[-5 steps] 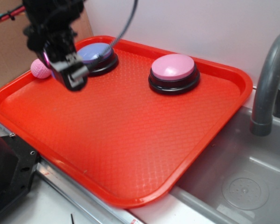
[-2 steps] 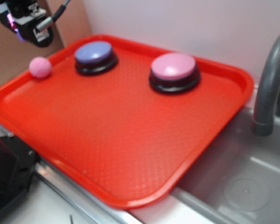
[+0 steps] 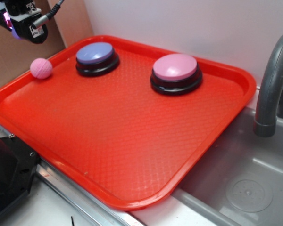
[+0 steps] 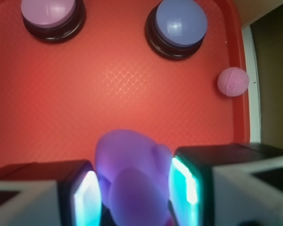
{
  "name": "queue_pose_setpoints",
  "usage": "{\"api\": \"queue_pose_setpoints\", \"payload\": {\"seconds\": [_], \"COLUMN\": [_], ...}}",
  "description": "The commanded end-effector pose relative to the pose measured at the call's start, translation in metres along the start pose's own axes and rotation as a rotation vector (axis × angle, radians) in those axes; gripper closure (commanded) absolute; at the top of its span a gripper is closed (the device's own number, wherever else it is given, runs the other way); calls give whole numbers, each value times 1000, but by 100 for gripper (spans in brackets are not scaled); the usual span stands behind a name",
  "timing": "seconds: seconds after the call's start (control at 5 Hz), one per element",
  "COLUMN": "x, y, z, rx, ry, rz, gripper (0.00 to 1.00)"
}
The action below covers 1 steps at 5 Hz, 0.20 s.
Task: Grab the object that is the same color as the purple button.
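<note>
- Gripper (image 4: 134,188), high over the red tray's (image 3: 132,141) far-left corner, clenched on the purple duck (image 4: 129,174).
- Purple button (image 3: 95,52) and pink ball (image 3: 40,68) rest on the tray below.

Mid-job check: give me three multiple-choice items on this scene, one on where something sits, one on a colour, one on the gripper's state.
1. Where is the pink ball?
A. at the tray's edge, near the purple button
B. in the sink
C. on the pink button

2. What colour is the tray?
A. blue
B. red
C. grey

3. What is the gripper doing?
A. open, empty
B. shut on the purple duck
C. pressing a button

Answers: 1 A, it lies beside the purple button; 2 B, both views show red; 3 B, the wrist view shows the purple duck between its pads.
</note>
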<state>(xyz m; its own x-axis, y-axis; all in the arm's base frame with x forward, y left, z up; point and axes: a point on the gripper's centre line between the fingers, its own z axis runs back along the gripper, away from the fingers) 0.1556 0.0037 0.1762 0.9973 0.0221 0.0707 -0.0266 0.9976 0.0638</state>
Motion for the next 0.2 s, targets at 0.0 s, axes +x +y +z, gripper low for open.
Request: {"api": "queue_pose_setpoints", "payload": {"seconds": [0.0], "x": [17], "y": [-12], "z": [7], "rx": [0], "ry": [-32], "rz": [-31], "gripper": [100]}}
